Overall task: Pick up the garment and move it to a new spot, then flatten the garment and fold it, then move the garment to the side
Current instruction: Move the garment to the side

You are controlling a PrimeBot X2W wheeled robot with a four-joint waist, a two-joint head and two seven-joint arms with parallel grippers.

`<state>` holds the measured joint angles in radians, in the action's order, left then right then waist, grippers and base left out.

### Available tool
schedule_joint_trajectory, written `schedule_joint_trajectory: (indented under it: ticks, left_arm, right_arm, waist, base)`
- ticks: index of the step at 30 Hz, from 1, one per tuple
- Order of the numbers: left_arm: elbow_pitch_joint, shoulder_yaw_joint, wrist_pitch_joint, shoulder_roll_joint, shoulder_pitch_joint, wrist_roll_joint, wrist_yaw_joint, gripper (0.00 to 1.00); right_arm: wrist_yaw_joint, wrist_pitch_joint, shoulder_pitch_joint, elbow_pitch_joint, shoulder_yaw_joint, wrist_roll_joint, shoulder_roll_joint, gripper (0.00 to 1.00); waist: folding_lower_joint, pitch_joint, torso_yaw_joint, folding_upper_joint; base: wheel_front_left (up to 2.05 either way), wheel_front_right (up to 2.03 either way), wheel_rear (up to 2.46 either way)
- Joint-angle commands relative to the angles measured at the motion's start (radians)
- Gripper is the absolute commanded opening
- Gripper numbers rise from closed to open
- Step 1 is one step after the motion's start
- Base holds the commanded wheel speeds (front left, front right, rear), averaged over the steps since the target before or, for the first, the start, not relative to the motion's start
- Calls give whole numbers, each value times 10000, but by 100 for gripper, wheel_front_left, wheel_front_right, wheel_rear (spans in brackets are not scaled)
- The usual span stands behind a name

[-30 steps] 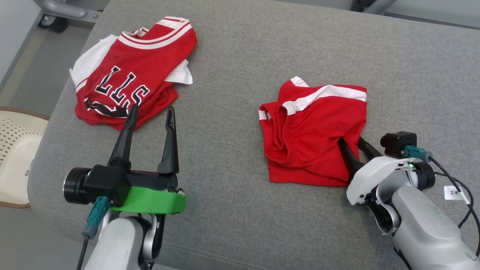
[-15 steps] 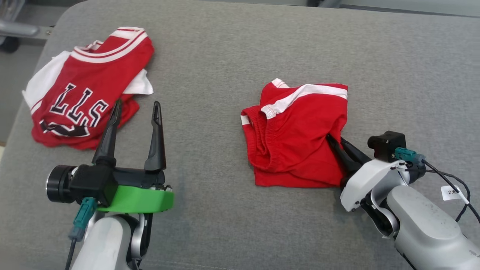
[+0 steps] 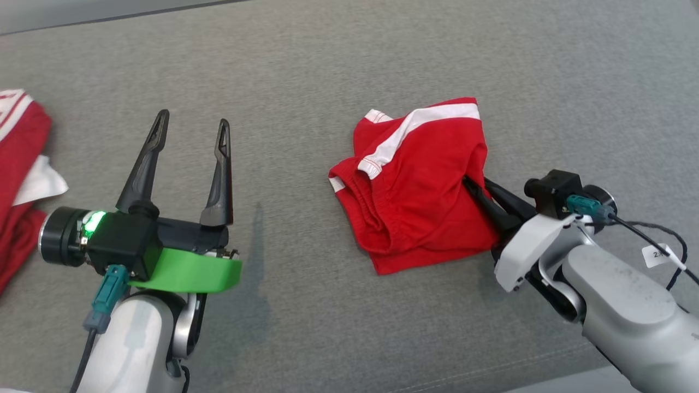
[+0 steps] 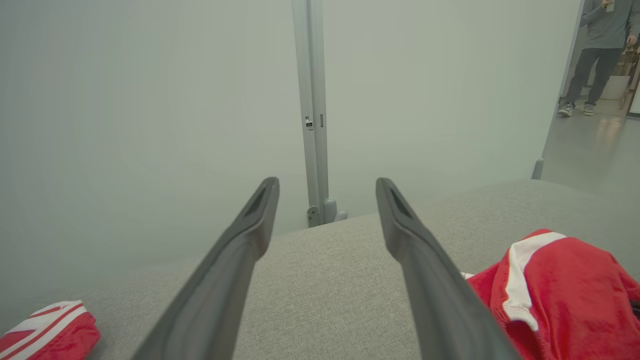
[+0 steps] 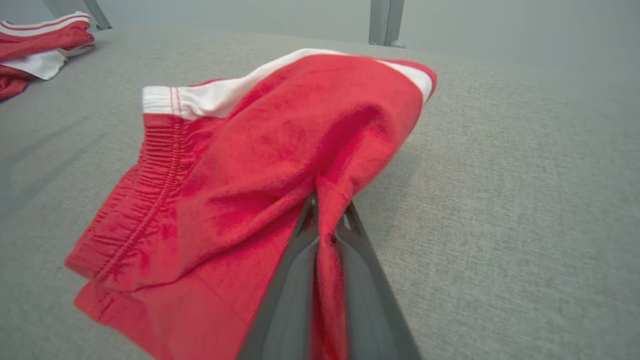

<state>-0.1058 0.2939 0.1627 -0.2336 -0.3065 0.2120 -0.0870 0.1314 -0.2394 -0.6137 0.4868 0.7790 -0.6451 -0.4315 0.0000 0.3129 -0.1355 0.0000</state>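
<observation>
- The shorts [image 3: 415, 180] lie bunched on the counter [image 3: 327, 65], a little right of its middle.
- The right hand [image 3: 472, 183] reaches in from the shorts' right side, its fingers pinched together on a fold at that edge.
- The left hand [image 3: 191, 117] hangs over bare counter left of the shorts, well apart from them, fingers spread with nothing between.
- A jersey [image 3: 16, 180] lies at the far left, beyond the left hand.
- Behind the counter stands a wall with an upright post [image 4: 312, 115]; a person [image 4: 597, 55] stands on the floor beyond, off to the right.
</observation>
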Motion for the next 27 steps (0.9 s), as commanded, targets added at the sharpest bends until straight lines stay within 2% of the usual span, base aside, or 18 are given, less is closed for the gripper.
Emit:
schedule_joint_trajectory:
  ticks: [1, 5, 12, 15, 21, 26, 27]
  left_arm:
    - [-93, -14, -75, -128, -233, -90, 38, 100]
    - [-443, 121, -448, -301, -629, -298, 105, 100]
    - [-937, 468, -1022, -527, -1371, -682, 335, 100]
    - [-1088, 570, -1180, -579, -1627, -784, 402, 100]
    - [-1343, 791, -1409, -584, -2067, -935, 514, 100]
    - [-1482, 889, -1507, -554, -2323, -1059, 486, 100]
    - [-1504, 908, -1537, -554, -2384, -1086, 481, 100]
  right_arm:
    - [-15, -57, -300, 54, 127, -46, -73, 0]
    - [-15, -170, -1134, 358, 729, -248, -495, 0]
    - [-15, -267, -2227, 1304, 1035, -472, -2066, 0]
    - [-15, -277, -2617, 1749, 788, -525, -2671, 0]
    - [-15, -282, -3396, 2512, 99, -263, -3491, 0]
    - [-15, -282, -3782, 3256, -349, -175, -3532, 0]
    - [-15, -283, -3855, 3455, -468, -232, -3477, 20]
  waist:
    - [0, 889, -1604, 0]
    - [0, 1471, -2079, 0]
    - [0, 2473, -2393, 0]
    - [0, 2820, -2393, 0]
    - [0, 3466, -2133, 0]
    - [0, 3846, -1896, 0]
    - [0, 3928, -1847, 0]
  base:
    - [0, 0, 0]
    - [0, 0, 0]
    - [0, 0, 0]
    - [0, 0, 0]
    - [0, 0, 0]
    - [0, 0, 0]
    - [0, 0, 0]
